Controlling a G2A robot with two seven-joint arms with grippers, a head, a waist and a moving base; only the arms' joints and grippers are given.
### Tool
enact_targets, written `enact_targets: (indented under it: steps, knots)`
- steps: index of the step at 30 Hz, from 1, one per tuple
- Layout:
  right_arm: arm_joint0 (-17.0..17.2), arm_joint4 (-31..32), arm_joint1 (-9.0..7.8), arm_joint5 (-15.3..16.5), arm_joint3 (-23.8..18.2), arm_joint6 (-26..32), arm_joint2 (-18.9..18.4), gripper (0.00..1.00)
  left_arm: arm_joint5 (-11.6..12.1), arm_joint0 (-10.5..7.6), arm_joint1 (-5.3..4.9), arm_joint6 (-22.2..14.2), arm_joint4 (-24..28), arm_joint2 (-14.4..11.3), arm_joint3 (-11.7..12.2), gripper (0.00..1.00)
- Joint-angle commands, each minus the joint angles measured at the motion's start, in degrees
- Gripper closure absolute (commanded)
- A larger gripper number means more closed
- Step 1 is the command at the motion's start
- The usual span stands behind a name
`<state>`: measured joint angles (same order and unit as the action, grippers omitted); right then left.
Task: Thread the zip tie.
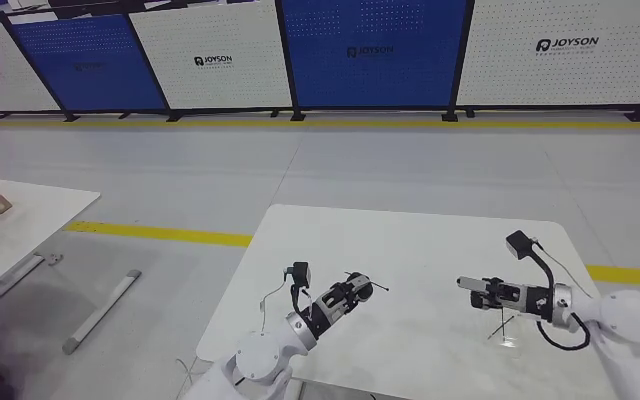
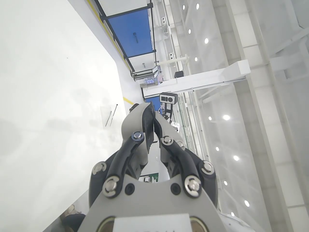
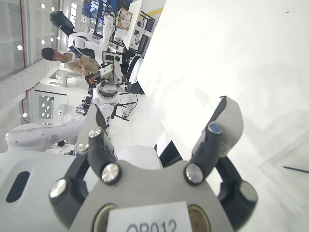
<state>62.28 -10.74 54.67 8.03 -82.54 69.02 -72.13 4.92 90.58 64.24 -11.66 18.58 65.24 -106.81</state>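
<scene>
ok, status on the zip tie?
Left gripper shut on zip tie. Right gripper open, empty. Spare ties on table near it. Nothing between the grippers.

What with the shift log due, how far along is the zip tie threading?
Done: the left gripper is shut on a thin black plastic zip tie. In hand: the right gripper is open, apart from it, holding nothing. Left: the threading itself, as no closed loop shows.

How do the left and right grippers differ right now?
The left gripper has its fingers shut; the right gripper has them spread wide. The left gripper pinches a zip tie; the right gripper holds nothing. Both hover over the table, tips facing each other.
</scene>
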Motion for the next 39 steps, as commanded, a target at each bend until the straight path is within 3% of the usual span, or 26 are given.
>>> enact_targets:
  steps: [1,6,13,18,30,39]
  knots:
    - [0.0,0.0,0.00,0.0,0.0,0.0,0.0,0.00,0.0,0.00,0.00,0.0,0.0,0.0,0.0,1.00]
    - [0.6,2.8,-0.64,1.3,-1.6,1.7,-1.2,0.00,0.0,0.00,0.00,0.0,0.0,0.0,0.0,1.00]
    - [0.0,7.2,-2.13,-1.0,-2.7,9.3,-4.1,0.00,0.0,0.00,0.00,0.0,0.0,0.0,0.0,1.00]
    - [-3.8,11.7,-2.19,-5.3,0.6,9.5,-0.7,0.00,0.0,0.00,0.00,0.0,0.0,0.0,0.0,1.00]
    - [-3.7,13.0,-2.34,-5.5,1.2,9.3,-0.5,0.00,0.0,0.00,0.00,0.0,0.0,0.0,0.0,1.00]
    - [-5.2,22.3,-3.23,-11.9,1.8,10.6,1.5,0.00,0.0,0.00,0.00,0.0,0.0,0.0,0.0,1.00]
